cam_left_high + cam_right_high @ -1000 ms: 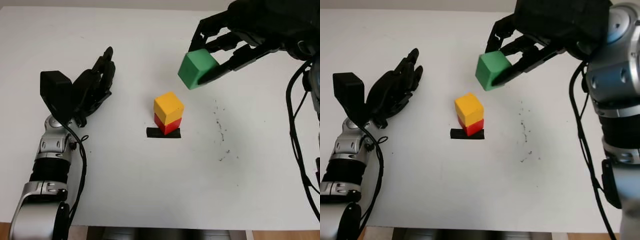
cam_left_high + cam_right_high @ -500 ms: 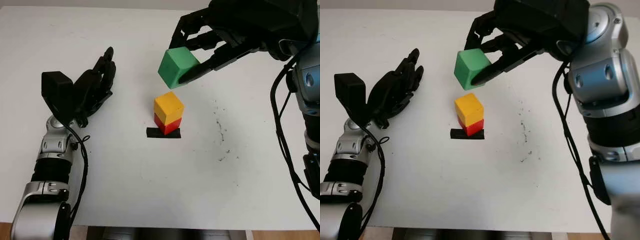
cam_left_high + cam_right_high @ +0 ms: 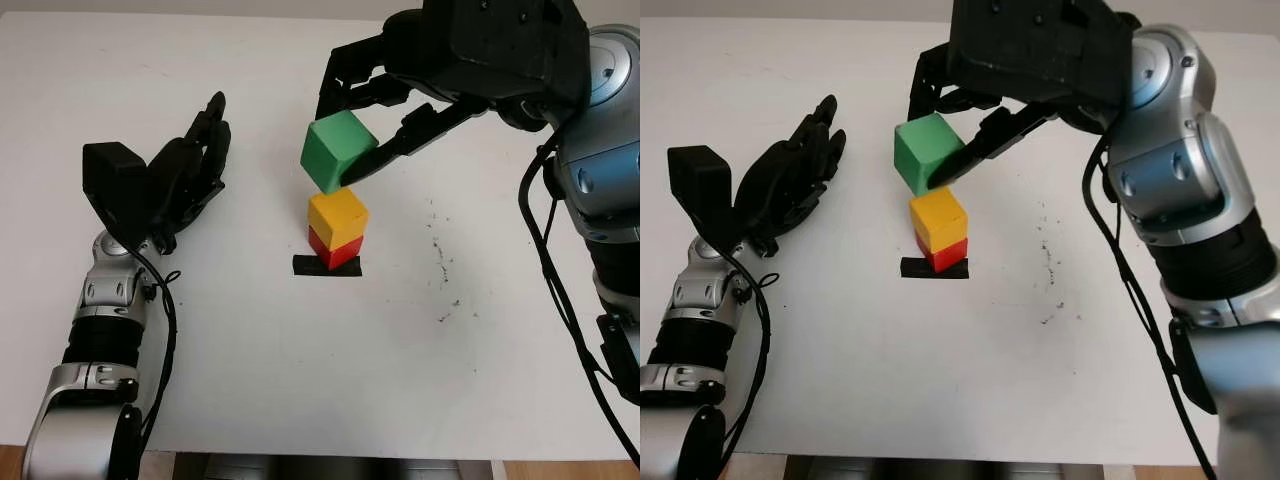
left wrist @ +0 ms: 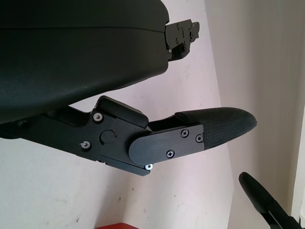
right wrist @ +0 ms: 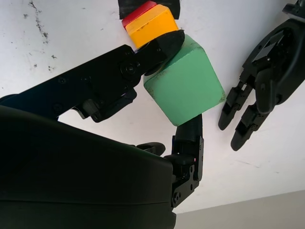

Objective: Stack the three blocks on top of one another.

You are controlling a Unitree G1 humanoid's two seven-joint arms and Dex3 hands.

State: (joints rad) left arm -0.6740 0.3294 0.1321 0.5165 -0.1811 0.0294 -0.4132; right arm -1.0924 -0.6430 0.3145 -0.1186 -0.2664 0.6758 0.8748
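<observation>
Nearest to me on the white table (image 3: pixel 300 380) is one strip of black tape (image 3: pixel 327 266), and I'll place everything else from the stack that stands on it. That stack counts two blocks: one red block (image 3: pixel 334 250) at the bottom, sitting on the tape, and one yellow block (image 3: pixel 337 214) squarely on top of it, turned a little against the red one.

To the side of the stack, well apart from it, my left hand (image 3: pixel 185 178) is over the table, released and holding nothing. On the opposite side of the stack, a scatter of small dark specks (image 3: pixel 440 262) marks the table surface.

Beyond the stack and above it, my right hand (image 3: pixel 385 118) grasps the third block, one green block (image 3: pixel 338 150), clamped between my fingers (image 5: pixel 157 50) on opposite faces. The green block is tilted, not level, and hangs just above the yellow block, a touch toward the left-hand side of it; from the right wrist it sits very close to the yellow top, but I cannot tell whether the two are touching. That makes three blocks in all: two stacked, one in my grip.
</observation>
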